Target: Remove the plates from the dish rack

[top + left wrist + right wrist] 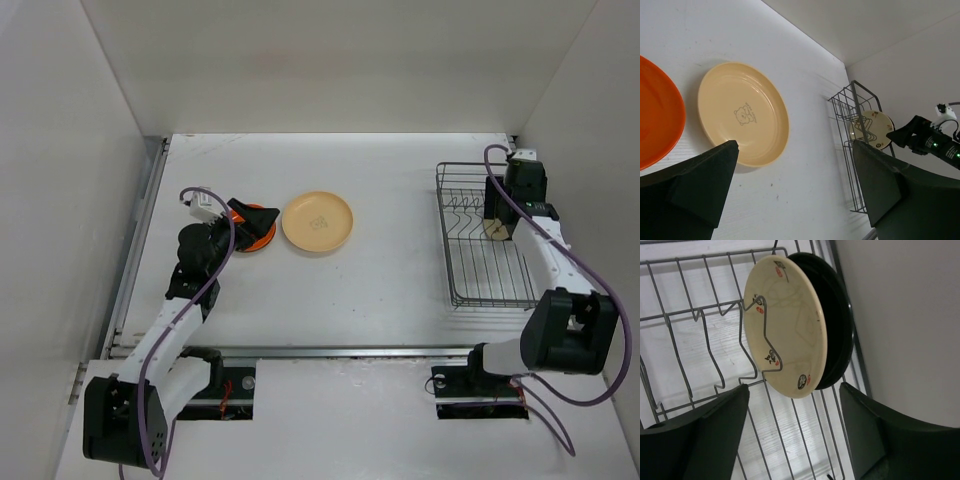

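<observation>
left gripper (pixel 254 220): at 9 o'clock of the table (pixel 380 290), hovering over the orange plate (pixel 262 241). Jaws spread wide, nothing between them.
right gripper (pixel 794 390): over the dish rack (pixel 470 290) at the table's 3 o'clock. Fingers (pixel 715 430) apart, one on each side of the lower rim of the racked plates. No contact visible, so it reads as open and not gripping.
dish rack: grey wire, flat on the table by the right wall (pixel 905 315). Two plates in it.
cream plate (pixel 790 320): on edge in the rack, leaning against a wire divider. Small red and black marks on its face. Mostly hidden by the right arm in the top view.
dark plate (pixel 837 330): on edge right behind the cream plate, on the wall side, looks to be touching it.
peach plate (pixel 318 222): flat on the table, about centre, face up. Bear print visible in the left wrist view.
orange plate: flat on the table at 9 o'clock of the peach plate, just beside it with a narrow gap between them.
</observation>
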Robot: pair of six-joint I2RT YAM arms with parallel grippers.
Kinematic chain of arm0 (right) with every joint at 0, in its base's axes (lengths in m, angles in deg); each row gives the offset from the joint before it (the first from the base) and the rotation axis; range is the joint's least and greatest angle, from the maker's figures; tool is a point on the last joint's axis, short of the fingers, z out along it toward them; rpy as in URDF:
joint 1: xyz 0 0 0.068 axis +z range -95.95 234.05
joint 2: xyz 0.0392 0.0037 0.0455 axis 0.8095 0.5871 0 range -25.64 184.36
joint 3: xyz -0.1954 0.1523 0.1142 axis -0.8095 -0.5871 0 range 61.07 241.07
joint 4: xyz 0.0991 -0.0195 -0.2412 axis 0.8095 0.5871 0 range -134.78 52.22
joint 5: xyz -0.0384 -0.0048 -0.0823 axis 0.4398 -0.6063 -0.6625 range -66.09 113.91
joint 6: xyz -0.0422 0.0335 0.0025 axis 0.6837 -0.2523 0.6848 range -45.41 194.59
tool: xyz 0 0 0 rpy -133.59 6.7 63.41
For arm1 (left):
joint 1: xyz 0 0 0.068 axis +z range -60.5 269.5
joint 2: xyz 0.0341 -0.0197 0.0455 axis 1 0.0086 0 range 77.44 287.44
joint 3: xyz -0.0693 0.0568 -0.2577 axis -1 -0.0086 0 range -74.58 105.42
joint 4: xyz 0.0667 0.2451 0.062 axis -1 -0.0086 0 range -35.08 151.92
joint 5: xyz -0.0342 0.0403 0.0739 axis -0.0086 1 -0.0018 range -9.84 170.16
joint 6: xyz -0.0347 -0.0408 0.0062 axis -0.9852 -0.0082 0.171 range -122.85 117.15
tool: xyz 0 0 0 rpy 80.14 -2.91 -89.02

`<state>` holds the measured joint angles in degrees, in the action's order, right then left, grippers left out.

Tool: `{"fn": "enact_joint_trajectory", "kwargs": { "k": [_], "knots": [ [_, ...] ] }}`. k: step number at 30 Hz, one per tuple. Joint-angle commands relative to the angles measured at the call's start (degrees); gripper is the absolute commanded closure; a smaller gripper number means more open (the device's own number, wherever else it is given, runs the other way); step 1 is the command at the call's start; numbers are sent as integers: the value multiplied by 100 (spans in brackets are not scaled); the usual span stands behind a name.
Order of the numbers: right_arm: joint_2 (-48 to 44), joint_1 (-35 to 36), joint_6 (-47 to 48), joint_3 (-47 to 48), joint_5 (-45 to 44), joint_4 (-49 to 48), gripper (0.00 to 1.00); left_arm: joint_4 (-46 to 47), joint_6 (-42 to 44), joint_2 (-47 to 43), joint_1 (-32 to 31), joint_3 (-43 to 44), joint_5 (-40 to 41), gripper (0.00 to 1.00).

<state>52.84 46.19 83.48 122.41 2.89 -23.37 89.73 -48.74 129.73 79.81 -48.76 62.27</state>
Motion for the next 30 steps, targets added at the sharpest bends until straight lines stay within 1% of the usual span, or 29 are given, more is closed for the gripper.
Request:
{"fn": "enact_joint_trajectory", "kwargs": {
  "k": [1,8,15,17,26,30],
  "knots": [
    [114,-14,43,264,80,-58,24,339,98,-105,-33,-86,-83,3],
    [396,-14,96,379,-95,-58,28,339,98,-53,-33,-86,-83,3],
    [625,-14,96,483,-359,-111,28,339,98,-53,-33,-86,-83,3],
    [686,-14,96,484,-420,-111,30,339,98,-53,-33,-86,-83,3],
    [853,-67,43,589,-544,-111,30,339,98,-53,-33,-139,-83,3],
    [915,-172,43,651,-544,-6,37,339,98,-53,-33,-139,-83,3]
  ]
}}
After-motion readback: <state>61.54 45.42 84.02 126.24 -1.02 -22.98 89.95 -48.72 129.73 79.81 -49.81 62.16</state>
